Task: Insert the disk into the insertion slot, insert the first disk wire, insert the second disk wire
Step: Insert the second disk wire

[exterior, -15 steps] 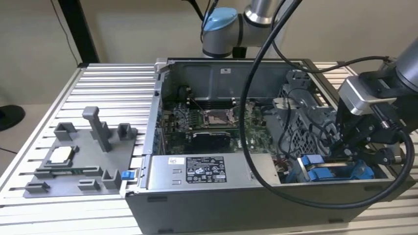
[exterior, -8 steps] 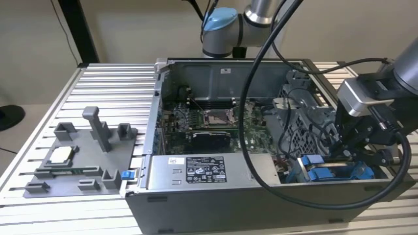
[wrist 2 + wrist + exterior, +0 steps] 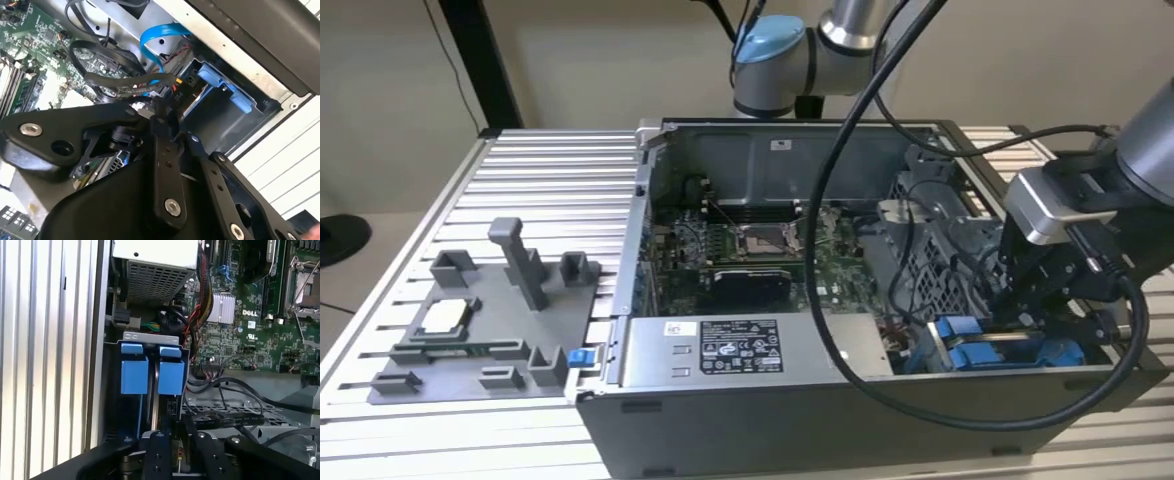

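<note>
Your gripper sits just beside the insertion slot; you cannot tell how its jaws stand.

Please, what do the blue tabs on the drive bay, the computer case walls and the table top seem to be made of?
The blue tabs look like moulded plastic: uniform bright colour, smooth matte faces, rounded edges. The computer case walls appear to be sheet metal, grey and dull, with thin folded rims. The table top seems to be aluminium profile: pale silvery slats with long parallel grooves and a soft sheen, though the exact metal cannot be told.
</note>
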Controlling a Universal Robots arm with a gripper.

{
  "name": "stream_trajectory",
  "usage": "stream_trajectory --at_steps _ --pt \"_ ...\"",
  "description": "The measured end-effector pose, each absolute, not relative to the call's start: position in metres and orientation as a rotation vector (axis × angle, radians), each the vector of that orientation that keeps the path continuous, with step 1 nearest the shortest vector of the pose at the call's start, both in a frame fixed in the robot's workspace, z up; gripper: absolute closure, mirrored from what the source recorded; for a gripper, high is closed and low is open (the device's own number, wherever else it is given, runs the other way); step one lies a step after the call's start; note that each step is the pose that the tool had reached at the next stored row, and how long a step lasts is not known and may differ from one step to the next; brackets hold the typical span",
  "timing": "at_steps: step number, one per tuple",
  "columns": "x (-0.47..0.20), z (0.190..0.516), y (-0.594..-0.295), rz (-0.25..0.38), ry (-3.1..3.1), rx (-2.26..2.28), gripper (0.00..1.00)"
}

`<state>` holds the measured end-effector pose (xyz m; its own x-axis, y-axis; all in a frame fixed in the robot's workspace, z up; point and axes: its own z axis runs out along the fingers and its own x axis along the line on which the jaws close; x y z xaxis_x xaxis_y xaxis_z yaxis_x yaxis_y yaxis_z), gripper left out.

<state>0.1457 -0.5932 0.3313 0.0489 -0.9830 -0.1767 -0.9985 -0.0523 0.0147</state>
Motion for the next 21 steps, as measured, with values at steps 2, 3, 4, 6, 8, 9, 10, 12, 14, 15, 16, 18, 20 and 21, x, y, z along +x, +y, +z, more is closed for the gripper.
stream_trajectory --at_steps 2,3,4,6,8,9,10,12,14,15,16,18,20,21 --pt "0.146 0.340 -0.593 0.210 2.084 -2.191 0.00" --pt "0.145 0.345 -0.593 0.210 2.084 -2.191 0.00" --pt "0.145 0.349 -0.593 0.210 2.084 -2.191 0.00" --pt "0.145 0.358 -0.593 0.210 2.084 -2.191 0.00" --pt "0.145 0.367 -0.593 0.209 2.084 -2.191 0.00" --pt "0.145 0.372 -0.593 0.210 2.084 -2.191 0.00" --pt "0.145 0.377 -0.593 0.209 2.084 -2.191 0.00" --pt "0.146 0.385 -0.593 0.210 2.084 -2.191 0.00" --pt "0.146 0.392 -0.593 0.209 2.084 -2.191 0.00" --pt "0.146 0.392 -0.593 0.210 2.084 -2.191 0.00" --pt "0.146 0.392 -0.593 0.210 2.084 -2.191 0.00" --pt "0.146 0.392 -0.593 0.210 2.084 -2.191 0.00" --pt "0.146 0.392 -0.593 0.210 2.084 -2.191 0.00" --pt "0.145 0.392 -0.593 0.210 2.084 -2.191 0.00"
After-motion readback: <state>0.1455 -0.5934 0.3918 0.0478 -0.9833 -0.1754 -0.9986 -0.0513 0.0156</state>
